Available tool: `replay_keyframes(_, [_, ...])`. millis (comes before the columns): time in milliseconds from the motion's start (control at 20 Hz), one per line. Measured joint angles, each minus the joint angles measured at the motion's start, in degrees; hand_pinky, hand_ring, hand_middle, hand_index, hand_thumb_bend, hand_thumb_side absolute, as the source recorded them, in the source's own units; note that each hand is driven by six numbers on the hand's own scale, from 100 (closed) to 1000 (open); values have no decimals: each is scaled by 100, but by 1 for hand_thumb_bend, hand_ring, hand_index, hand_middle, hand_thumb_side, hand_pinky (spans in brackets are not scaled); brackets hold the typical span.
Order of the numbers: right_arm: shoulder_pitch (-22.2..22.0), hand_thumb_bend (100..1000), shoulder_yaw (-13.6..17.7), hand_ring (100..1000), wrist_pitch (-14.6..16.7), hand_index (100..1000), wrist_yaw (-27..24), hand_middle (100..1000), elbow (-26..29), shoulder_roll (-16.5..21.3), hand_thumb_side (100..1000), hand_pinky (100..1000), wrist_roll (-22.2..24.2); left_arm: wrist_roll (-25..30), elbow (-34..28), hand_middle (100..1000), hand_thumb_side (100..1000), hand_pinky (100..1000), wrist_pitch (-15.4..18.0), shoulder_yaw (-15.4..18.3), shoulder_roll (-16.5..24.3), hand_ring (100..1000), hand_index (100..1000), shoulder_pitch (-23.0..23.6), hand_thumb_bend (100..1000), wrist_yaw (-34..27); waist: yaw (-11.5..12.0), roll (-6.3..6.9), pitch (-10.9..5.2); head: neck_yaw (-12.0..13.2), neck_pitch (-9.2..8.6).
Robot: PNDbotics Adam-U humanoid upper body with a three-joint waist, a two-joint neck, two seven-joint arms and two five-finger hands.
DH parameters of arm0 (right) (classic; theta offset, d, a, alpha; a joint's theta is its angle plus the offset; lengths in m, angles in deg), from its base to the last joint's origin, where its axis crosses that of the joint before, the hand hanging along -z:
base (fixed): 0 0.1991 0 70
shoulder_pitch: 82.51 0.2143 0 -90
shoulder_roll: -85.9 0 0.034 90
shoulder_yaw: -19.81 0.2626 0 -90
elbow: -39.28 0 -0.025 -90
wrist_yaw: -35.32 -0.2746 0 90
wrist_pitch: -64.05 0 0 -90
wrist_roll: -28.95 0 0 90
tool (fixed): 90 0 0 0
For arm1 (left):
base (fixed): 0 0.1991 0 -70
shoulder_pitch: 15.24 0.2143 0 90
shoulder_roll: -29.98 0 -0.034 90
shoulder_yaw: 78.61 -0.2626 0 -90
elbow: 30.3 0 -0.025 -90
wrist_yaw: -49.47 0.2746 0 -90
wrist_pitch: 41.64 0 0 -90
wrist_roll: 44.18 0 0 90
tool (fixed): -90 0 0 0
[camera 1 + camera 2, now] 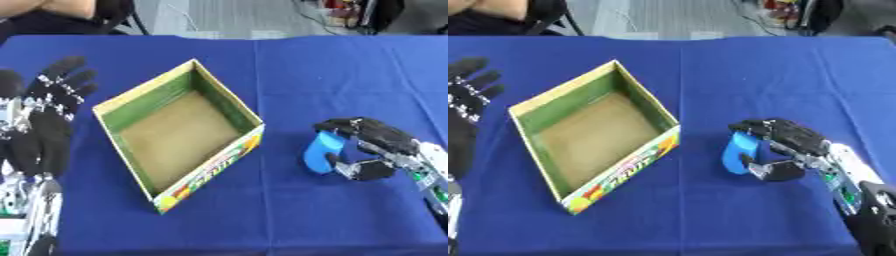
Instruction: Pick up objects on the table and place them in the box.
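Note:
An open cardboard box (234, 104) with green inner walls and a brown floor sits left of centre on the blue table; nothing lies inside it. To its right a small light-blue object (320, 151) stands on the cloth. My right hand (378, 141) has its fingers curled over the top of the blue object and its thumb at the lower side, pinching it. My left hand (51, 107) is held up at the left edge, fingers straight and spread, holding nothing.
The blue tablecloth (332, 75) covers the whole table. A person's arm shows beyond the far left corner, off the table. Chair legs and cables lie on the floor behind the far edge.

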Motion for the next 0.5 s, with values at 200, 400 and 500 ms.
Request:
replay_keyframes(200, [-1,100,1,317,-8,735,9,587,0,-1,630,284,-47,1,0,855,1000,867,0,0,0,838,864,0,984,0,2,0,0,-1,0])
replay_keyframes(400, [-4,100,1,205,-26,643,6,463,0,-2,509,144,-69,1,0,855,1000,867,0,0,0,839,863,0,984,0,3,0,0,-1,0])
replay_keyframes(500, [-13,100,2,173,-38,600,-1,411,0,-2,445,103,-79,1,0,856,1000,867,0,0,0,840,863,0,984,0,6,0,0,-2,0])
